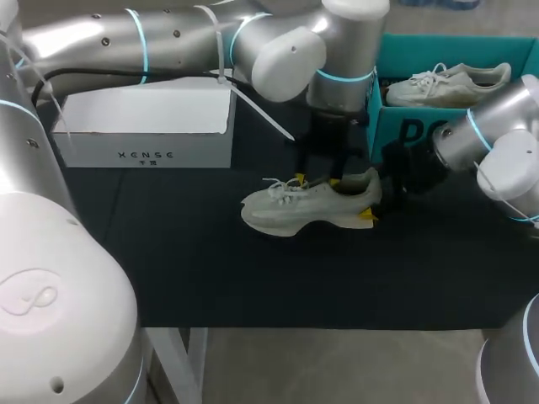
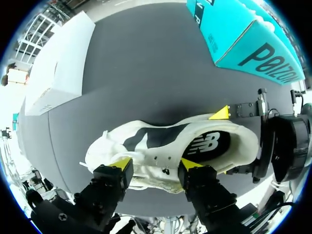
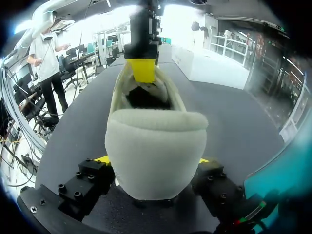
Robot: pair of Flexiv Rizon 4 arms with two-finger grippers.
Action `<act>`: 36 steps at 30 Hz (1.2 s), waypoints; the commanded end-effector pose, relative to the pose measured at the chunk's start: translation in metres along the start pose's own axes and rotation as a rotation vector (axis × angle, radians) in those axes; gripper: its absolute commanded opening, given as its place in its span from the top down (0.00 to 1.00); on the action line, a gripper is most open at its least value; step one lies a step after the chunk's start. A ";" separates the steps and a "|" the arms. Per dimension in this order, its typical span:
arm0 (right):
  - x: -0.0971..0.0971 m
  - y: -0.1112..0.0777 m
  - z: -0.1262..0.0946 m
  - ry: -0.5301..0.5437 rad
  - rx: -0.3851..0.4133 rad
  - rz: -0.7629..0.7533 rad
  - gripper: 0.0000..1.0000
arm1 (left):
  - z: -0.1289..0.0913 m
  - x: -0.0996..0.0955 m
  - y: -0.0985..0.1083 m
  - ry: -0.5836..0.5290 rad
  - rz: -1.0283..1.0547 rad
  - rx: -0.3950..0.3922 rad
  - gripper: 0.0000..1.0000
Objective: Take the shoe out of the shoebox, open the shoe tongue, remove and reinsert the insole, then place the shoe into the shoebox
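Note:
A pale grey-white shoe [image 1: 307,204] lies on its sole on the black mat, toe towards the white box. My left gripper [image 1: 317,180] comes down from above onto the laced tongue. It is open, and its fingers [image 2: 122,163] stand apart along the shoe's length, one by the laces and one at the rim of the opening. The dark insole [image 2: 207,145] shows inside the shoe [image 2: 165,151]. My right gripper [image 1: 372,195] is shut on the shoe's heel [image 3: 155,151], with a finger on each side of it. The teal shoebox [image 1: 404,126] stands at the back right.
A second pale shoe [image 1: 446,84] lies inside the teal shoebox. A white box [image 1: 143,126] stands at the back left of the mat. The black mat [image 1: 210,269] stretches bare in front of the shoe, to the table's front edge.

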State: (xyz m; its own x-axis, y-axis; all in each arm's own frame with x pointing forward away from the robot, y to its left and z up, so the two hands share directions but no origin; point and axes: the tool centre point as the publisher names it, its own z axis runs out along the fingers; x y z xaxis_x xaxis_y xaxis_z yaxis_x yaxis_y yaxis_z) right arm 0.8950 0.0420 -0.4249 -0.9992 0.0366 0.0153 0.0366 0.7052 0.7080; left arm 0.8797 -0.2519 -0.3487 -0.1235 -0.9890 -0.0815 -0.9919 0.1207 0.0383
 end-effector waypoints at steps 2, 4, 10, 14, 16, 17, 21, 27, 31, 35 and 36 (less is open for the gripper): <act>-0.001 -0.006 0.009 0.000 0.004 0.001 1.00 | -0.010 -0.010 0.007 0.013 -0.005 0.022 1.00; -0.001 -0.006 0.009 0.000 0.004 0.001 1.00 | -0.009 -0.010 0.006 0.022 -0.012 0.017 1.00; -0.001 -0.006 0.009 0.000 0.004 0.001 1.00 | -0.010 -0.008 0.006 0.108 -0.016 -0.001 1.00; -0.001 -0.006 0.009 0.000 0.004 0.001 1.00 | -0.008 -0.008 0.006 0.222 -0.014 -0.046 1.00; -0.001 -0.006 0.009 0.000 0.004 0.001 1.00 | -0.010 -0.014 0.008 0.284 -0.021 -0.064 1.00; -0.001 -0.006 0.009 0.000 0.004 0.001 1.00 | -0.013 -0.019 0.010 0.315 -0.028 -0.067 1.00; -0.001 -0.006 0.009 0.000 0.004 0.001 1.00 | -0.032 -0.041 0.020 0.442 -0.043 -0.061 1.00; -0.001 -0.006 0.009 0.000 0.004 0.001 1.00 | -0.053 -0.069 0.039 0.525 -0.019 -0.043 1.00; -0.001 -0.006 0.009 0.000 0.004 0.001 1.00 | -0.052 -0.087 0.049 0.478 -0.026 -0.008 1.00; -0.001 -0.006 0.009 0.000 0.004 0.001 1.00 | -0.036 -0.103 0.054 0.455 -0.036 -0.022 1.00; -0.001 -0.006 0.009 0.000 0.004 0.001 1.00 | -0.029 -0.105 0.054 0.437 -0.048 -0.034 1.00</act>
State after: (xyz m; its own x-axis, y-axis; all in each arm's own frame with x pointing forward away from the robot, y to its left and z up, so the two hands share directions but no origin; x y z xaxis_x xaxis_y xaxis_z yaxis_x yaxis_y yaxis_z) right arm 0.8949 0.0420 -0.4250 -0.9992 0.0364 0.0153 0.0365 0.7054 0.7079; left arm 0.8483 -0.1602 -0.3001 -0.0641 -0.9558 0.2868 -0.9904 0.0961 0.0990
